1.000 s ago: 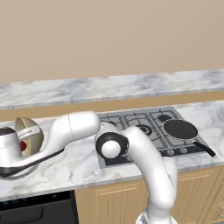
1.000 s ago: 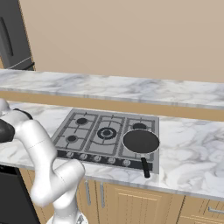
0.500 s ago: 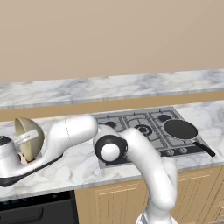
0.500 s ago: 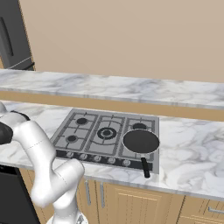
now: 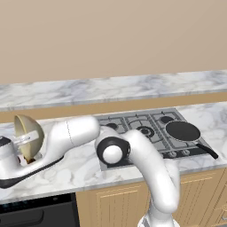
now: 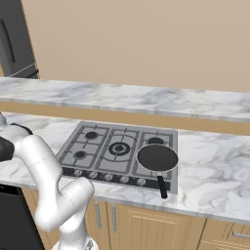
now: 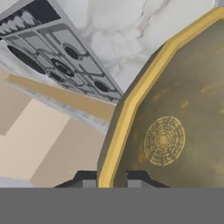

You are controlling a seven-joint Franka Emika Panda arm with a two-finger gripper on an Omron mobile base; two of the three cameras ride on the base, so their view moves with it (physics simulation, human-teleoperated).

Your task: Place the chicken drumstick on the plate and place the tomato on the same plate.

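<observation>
the tool (image 7: 108,183) is clamped on the rim of the tan-olive bowl (image 7: 175,127); bowl tipped on edge over the counter (image 5: 84,166)

We count one tan-olive bowl (image 5: 28,137), tilted up on its edge at the left end of the marble counter (image 5: 66,170), its yellow rim and ringed centre plain in the hand view (image 7: 164,140). We see one gas hob (image 6: 119,151) with five burners (two at the left, one in the middle, two at the right, one of these under the pan). One black frying pan (image 6: 157,158) sits on it. Along the hob's front edge we make out five knobs (image 6: 117,177). One robot arm (image 5: 146,164) reaches left.
</observation>
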